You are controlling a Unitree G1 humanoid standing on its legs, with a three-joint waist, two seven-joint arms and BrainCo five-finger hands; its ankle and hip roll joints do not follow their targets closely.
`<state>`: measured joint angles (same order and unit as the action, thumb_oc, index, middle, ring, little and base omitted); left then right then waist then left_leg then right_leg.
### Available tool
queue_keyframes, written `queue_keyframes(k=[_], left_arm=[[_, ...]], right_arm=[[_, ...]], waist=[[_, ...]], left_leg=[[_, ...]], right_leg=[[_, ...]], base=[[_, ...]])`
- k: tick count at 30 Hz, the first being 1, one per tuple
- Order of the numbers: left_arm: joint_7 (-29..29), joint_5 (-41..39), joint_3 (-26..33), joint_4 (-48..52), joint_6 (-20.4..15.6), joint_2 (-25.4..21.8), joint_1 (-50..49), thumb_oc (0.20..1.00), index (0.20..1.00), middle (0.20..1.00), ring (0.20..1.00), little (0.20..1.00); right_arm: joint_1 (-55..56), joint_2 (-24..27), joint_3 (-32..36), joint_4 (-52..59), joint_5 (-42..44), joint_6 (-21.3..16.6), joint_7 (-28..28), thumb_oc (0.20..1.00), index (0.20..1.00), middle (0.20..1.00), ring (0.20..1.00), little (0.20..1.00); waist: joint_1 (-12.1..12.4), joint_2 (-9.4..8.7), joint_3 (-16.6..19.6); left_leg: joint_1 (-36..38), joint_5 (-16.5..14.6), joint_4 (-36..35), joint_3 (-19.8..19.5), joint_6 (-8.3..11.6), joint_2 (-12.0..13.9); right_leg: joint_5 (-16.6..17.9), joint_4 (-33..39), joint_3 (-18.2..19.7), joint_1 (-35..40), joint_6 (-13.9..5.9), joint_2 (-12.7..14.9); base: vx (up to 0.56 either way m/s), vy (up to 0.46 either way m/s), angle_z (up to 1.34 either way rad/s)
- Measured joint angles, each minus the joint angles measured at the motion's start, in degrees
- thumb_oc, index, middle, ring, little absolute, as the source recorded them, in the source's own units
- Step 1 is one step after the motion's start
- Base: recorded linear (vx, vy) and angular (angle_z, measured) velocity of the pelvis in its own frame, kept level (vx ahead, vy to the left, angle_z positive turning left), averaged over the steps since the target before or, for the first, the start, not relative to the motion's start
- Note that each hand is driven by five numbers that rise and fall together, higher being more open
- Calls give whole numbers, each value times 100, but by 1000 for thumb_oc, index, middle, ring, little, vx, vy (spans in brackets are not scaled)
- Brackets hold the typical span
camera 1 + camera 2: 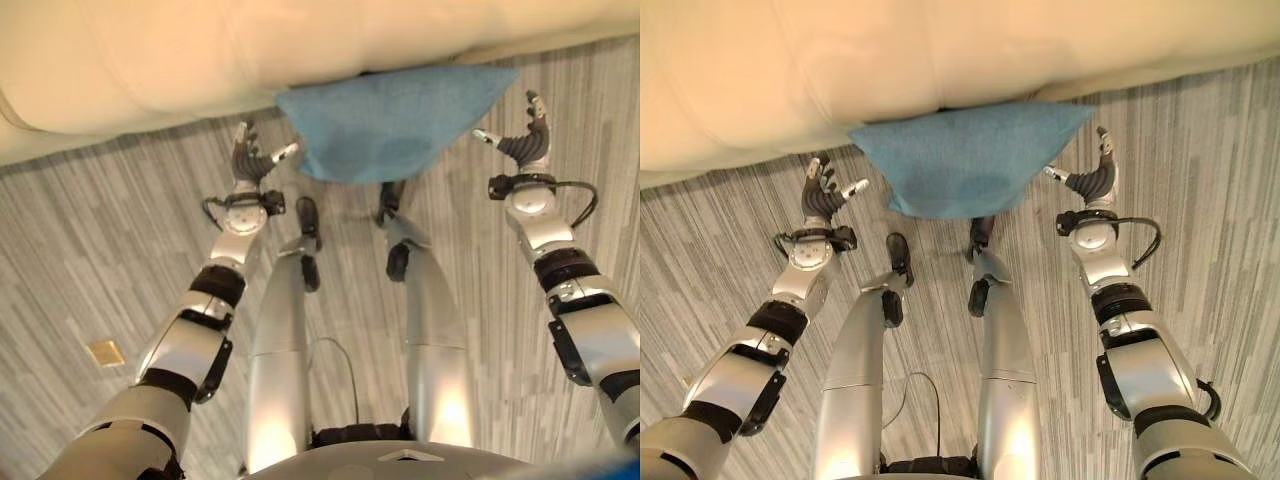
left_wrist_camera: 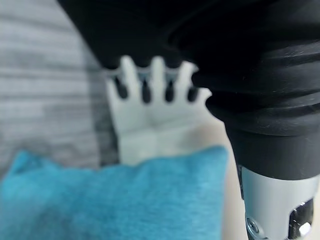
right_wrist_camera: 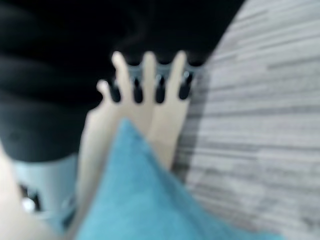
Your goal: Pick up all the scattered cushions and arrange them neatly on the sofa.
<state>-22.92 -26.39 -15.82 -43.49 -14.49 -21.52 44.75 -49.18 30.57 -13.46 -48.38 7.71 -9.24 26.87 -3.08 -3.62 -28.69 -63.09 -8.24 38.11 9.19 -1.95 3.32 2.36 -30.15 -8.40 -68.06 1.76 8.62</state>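
Observation:
A blue cushion [image 1: 390, 120] stands on the floor, leaning against the front of the cream sofa [image 1: 200, 60]. My left hand [image 1: 247, 162] is open just off the cushion's left corner, thumb pointing toward it. My right hand [image 1: 527, 143] is open beside the cushion's right corner, a small gap away. In the left wrist view the straight fingers [image 2: 150, 90] spread past the cushion [image 2: 115, 200]. From the right wrist I see the same: straight fingers [image 3: 145, 75] beyond a cushion corner [image 3: 145, 200]. Neither hand holds anything.
Grey striped floor [image 1: 80, 260] stretches to both sides of the cushion. A small tan square [image 1: 105, 352] lies on the floor at the lower left. The sofa's front runs across the whole far side.

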Motion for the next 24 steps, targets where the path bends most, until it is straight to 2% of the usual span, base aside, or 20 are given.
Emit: queue_keyframes(k=[4, 11, 17, 24], left_arm=[[-123, -6, -166, -21, 3, -45, 287, 1000, 1000, 1000, 1000, 1000], [-249, -72, -440, -39, 3, -206, 991, 1000, 1000, 1000, 1000, 1000], [-264, -235, -670, -357, 10, -372, 1688, 1000, 1000, 1000, 1000, 1000], [-394, -458, -893, -405, 22, -330, 1987, 1000, 1000, 1000, 1000, 1000]], right_arm=[[-312, 40, 0, -307, 74, -3, 111, 1000, 1000, 1000, 1000, 1000], [-738, 405, -76, -497, 450, -40, 108, 1000, 1000, 1000, 1000, 1000], [-1838, 415, -653, -616, 682, -55, 83, 1000, 1000, 1000, 1000, 1000], [-2420, 314, -1028, -884, 933, -49, 45, 1000, 1000, 1000, 1000, 1000]], waist=[[-56, -1, -2], [-62, 16, -10], [-40, 30, -10], [86, 36, -10]], left_leg=[[-439, -57, 256, 89, -6, 77], [-1108, -162, 668, 156, -39, 97], [-1660, -238, 946, 289, -95, 155], [-1825, -238, 1013, 307, -91, 157]], right_leg=[[41, -175, 111, -470, -27, -47], [23, -522, 235, -1170, 0, -33], [72, -695, 346, -1764, 39, -43], [67, -814, 385, -1967, 72, -40]], base=[[24, 3, -9], [37, 5, -3], [27, 4, -6], [5, -5, 1]])
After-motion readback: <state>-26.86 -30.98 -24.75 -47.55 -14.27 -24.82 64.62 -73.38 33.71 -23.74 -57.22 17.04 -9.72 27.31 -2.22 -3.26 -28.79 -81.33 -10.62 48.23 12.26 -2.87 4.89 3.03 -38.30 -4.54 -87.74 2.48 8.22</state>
